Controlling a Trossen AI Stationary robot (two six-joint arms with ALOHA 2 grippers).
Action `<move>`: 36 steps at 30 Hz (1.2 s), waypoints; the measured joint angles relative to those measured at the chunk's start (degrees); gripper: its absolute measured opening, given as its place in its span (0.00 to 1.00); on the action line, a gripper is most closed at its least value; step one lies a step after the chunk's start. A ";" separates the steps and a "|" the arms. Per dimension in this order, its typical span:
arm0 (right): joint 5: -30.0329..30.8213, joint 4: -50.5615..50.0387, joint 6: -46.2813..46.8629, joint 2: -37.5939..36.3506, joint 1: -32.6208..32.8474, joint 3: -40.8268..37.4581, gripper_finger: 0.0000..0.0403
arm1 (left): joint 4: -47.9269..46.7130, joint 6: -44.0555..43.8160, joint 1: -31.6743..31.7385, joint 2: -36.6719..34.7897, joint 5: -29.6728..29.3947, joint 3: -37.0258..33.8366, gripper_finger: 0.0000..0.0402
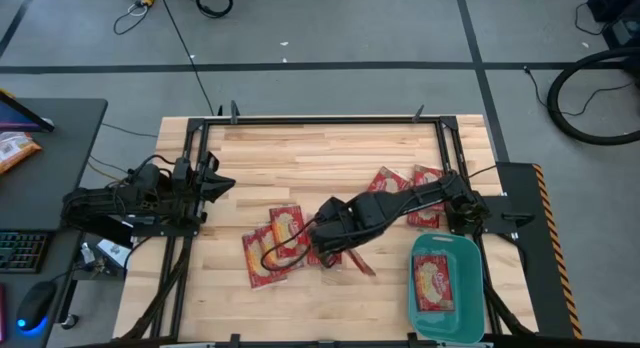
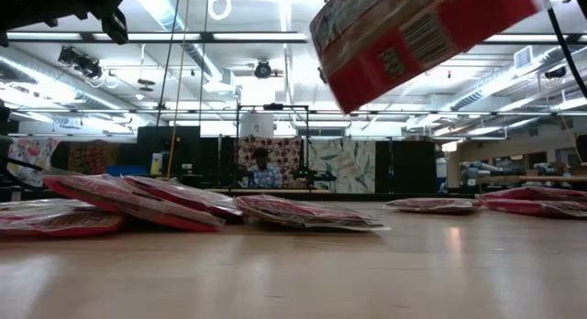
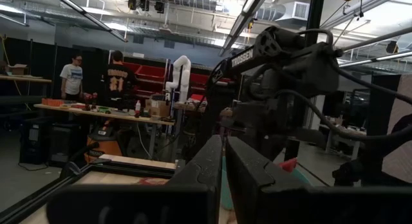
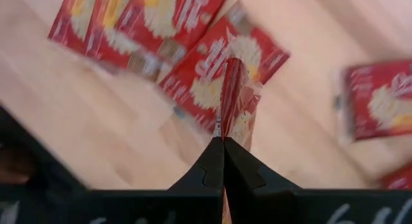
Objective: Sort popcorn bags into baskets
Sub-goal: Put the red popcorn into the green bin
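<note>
Red popcorn bags lie flat on the wooden table: a overlapping cluster [image 1: 272, 243] left of centre and three more [image 1: 405, 183] toward the far right. One bag [image 1: 433, 283] lies inside the teal basket [image 1: 470, 250] at the near right corner. My right gripper [image 1: 335, 250] hangs over the middle of the table, shut on another bag [image 2: 422, 35] that is lifted clear above the cluster. My left gripper [image 1: 218, 183] waits at the table's left edge, shut and touching nothing. My right gripper [image 4: 223, 141] pinches the lifted bag between its two fingers at one edge [image 4: 226, 124], coming from above and pointing down. The bag [image 4: 235, 95] hangs below the fingers, seen edge-on in the wrist view. In the low view it is tilted and clear of the table.
Bare wood lies along the table's far side and between the cluster and the basket. A black metal frame [image 1: 320, 119] borders the table. A side desk at the left carries an orange-and-white packet [image 1: 15, 150], a keyboard and a mouse. People stand in the room beyond.
</note>
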 joint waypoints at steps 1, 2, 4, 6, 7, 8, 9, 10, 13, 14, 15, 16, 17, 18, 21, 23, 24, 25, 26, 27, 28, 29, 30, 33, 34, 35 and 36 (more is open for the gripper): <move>-1.08 0.04 0.39 0.00 0.13 -0.06 0.01 | 0.00 0.01 -0.02 0.01 -0.01 0.00 0.07; -2.18 0.11 0.97 0.00 0.27 -0.41 0.01 | 0.01 0.01 -0.02 0.00 -0.02 0.00 0.07; -4.63 0.18 2.39 -0.59 0.73 -2.03 0.01 | -0.01 0.01 0.00 0.00 0.00 -0.02 0.07; -8.21 0.16 5.20 -2.01 1.44 -4.46 0.01 | 0.02 -0.01 -0.02 0.01 -0.02 -0.02 0.07; -10.02 0.11 6.99 -3.09 1.89 -6.10 0.01 | 0.00 0.00 -0.02 0.01 -0.01 -0.02 0.07; -11.65 0.00 8.94 -4.26 2.40 -7.79 0.01 | 0.00 0.01 -0.02 0.01 0.00 -0.02 0.07; -12.97 0.04 11.02 -5.49 2.98 -9.60 0.01 | 0.02 0.01 -0.01 0.00 -0.01 -0.01 0.07; -13.88 0.05 13.39 -6.78 3.60 -11.49 0.01 | 0.01 0.00 -0.01 0.01 -0.01 0.00 0.07; -15.30 0.05 21.65 -11.13 5.77 -17.59 0.01 | 0.00 0.00 -0.01 0.01 -0.01 -0.01 0.07; -15.60 0.05 24.40 -12.78 6.54 -19.76 0.01 | 0.00 0.00 -0.02 0.01 -0.02 0.00 0.07; -16.16 0.05 27.32 -14.37 7.32 -22.16 0.01 | 0.00 0.01 -0.01 0.01 0.00 -0.01 0.07; -16.88 0.02 30.33 -15.91 8.08 -24.62 0.01 | 0.00 0.01 -0.02 0.01 0.00 0.00 0.07; -17.98 -0.05 33.19 -17.37 8.83 -26.98 0.01 | 0.00 0.01 0.00 0.01 -0.02 0.00 0.07; -19.27 -0.03 36.00 -18.69 9.60 -29.46 0.01 | 0.00 0.00 -0.02 0.01 -0.02 0.00 0.07; -21.78 -0.02 43.03 -22.34 11.89 -35.61 0.01 | 0.00 0.00 -0.02 0.01 -0.02 -0.02 0.07; -22.39 0.02 46.44 -24.41 13.29 -39.18 0.01 | 0.00 0.01 -0.01 0.01 -0.01 0.00 0.07; -22.38 0.02 47.93 -25.27 13.94 -40.92 0.01 | 0.00 -0.01 -0.01 0.00 0.00 0.00 0.07; -22.20 -0.04 49.32 -26.04 14.56 -42.63 0.01 | 0.00 0.01 -0.02 0.01 0.00 0.00 0.07; -21.98 0.00 50.54 -26.71 15.10 -44.32 0.01 | 0.00 0.01 -0.02 0.01 0.00 -0.02 0.07; -21.98 -0.01 51.40 -27.25 15.54 -45.93 0.01 | 0.02 0.01 -0.01 -0.01 -0.01 -0.01 0.07; -22.12 -0.03 52.03 -27.70 15.94 -47.56 0.01 | 0.01 0.01 -0.02 0.01 0.00 0.00 0.07; -22.35 0.01 52.19 -27.98 16.24 -49.14 0.01 | 0.00 0.01 0.00 0.01 0.00 0.00 0.07; -22.66 0.00 52.16 -28.06 16.53 -50.68 0.02 | 0.01 -0.01 -0.01 0.01 0.00 -0.01 0.07; -23.94 0.09 50.12 -28.06 17.06 -54.81 0.02 | 0.00 -0.01 0.00 0.01 0.00 0.00 0.07; -23.89 0.09 49.29 -28.06 17.14 -56.09 0.02 | 0.02 0.01 0.00 -0.01 -0.02 0.00 0.07; -23.81 0.05 48.86 -28.06 17.18 -57.38 0.02 | 0.00 0.01 0.00 0.01 -0.02 0.00 0.07; -23.66 0.11 48.48 -28.04 17.18 -58.40 0.03 | 0.00 0.01 -0.01 0.01 0.00 -0.01 0.07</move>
